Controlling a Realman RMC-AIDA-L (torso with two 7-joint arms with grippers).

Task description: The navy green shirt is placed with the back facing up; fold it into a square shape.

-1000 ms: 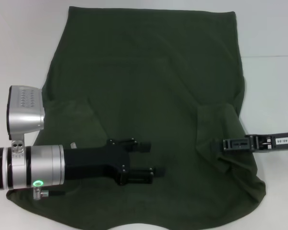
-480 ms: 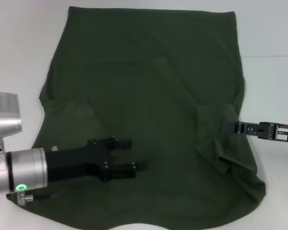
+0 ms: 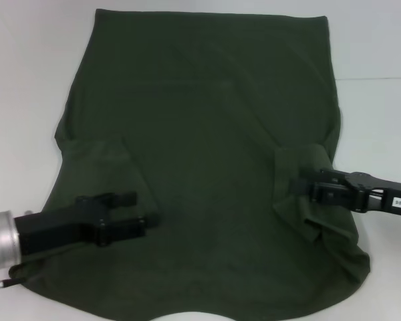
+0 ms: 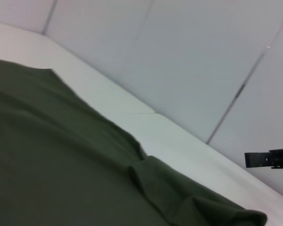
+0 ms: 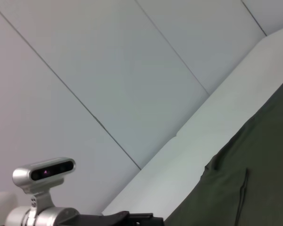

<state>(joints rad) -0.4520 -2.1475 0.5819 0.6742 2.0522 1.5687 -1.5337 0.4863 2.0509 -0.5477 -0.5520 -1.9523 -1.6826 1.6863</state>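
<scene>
The navy green shirt point(image 3: 207, 134) lies flat on the white table, plain side up, with both sleeves folded inward. My left gripper point(image 3: 144, 210) is open and empty, low over the shirt's near left part beside the folded left sleeve point(image 3: 100, 174). My right gripper point(image 3: 299, 186) is at the folded, rumpled right sleeve point(image 3: 301, 160), near the shirt's right edge. The shirt also shows in the left wrist view point(image 4: 61, 155), with the right gripper point(image 4: 268, 159) farther off. It shows in the right wrist view point(image 5: 245, 193) too.
The white table point(image 3: 381, 114) shows bare to the right of the shirt and at the far left point(image 3: 27, 80). A seam in the tabletop runs at the right point(image 3: 374, 78). The left arm's wrist camera point(image 5: 45, 172) shows in the right wrist view.
My left arm has drawn back to the left, its gripper still open. My right gripper has risen over the folded right sleeve.
</scene>
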